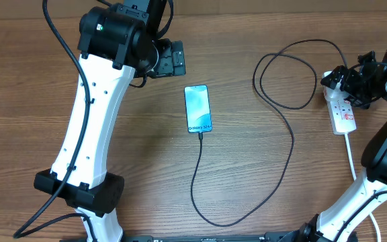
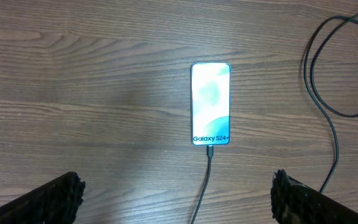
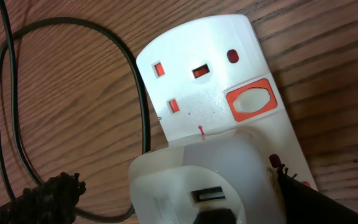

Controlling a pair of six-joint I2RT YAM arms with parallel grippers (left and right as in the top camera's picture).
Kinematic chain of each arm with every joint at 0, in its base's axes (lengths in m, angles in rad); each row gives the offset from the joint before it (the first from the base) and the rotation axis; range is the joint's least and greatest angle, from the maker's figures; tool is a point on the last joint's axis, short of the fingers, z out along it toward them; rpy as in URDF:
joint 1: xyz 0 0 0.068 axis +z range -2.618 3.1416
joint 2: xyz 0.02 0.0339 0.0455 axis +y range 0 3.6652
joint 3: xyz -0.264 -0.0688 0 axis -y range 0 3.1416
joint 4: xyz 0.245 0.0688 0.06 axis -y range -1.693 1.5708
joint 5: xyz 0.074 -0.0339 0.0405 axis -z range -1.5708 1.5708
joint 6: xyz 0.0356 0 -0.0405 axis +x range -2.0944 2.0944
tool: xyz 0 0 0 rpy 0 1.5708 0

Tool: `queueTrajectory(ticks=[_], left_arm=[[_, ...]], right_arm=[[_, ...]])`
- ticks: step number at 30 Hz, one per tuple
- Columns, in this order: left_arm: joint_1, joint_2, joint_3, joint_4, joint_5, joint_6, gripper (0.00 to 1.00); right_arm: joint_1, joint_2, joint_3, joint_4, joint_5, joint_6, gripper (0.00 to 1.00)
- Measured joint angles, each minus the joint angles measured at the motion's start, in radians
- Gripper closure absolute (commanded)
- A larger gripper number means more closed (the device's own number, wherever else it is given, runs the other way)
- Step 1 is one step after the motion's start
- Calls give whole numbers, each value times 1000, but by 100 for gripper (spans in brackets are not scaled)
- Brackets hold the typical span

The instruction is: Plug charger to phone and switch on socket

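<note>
The socket lies flat at the right edge of the table, its free outlet showing red-shuttered holes and a white rocker switch in an orange frame. A white plug sits in the next outlet. That outlet's own switch is mostly hidden by the right finger, so I cannot tell whether it is on.

The right gripper hangs over the plug with its fingers wide apart, one on each side. It grips nothing; the left finger is clearly off the plug, and contact on the right is unclear.

From the plug the charger runs in loose loops across the table to the phone, which lies mid-table with its screen lit. The tip looks seated in the "Galaxy" end, so only the switching seems left.

The left gripper hovers near the phone, fully open and empty.

The socket is probably light, hard plastic that may skid or tip, and the rocker is small and stiff. It likely wants one fingertip pressing straight down on its raised end, not a grasp. The cable is limp; if handled, hold the rigid tip.
</note>
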Motion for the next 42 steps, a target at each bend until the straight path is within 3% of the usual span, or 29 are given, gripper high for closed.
queueTrajectory(ticks=[13,28,42], left_arm=[[0,0,0,0,0,0,0],[0,0,0,0,0,0,0],[0,0,0,0,0,0,0]], right_arm=[[-9,-5,-12,38,-15,37,0],[-116,0,-12,5,-95,52,0],[-92,0,-12,-3,-158,-43,0]])
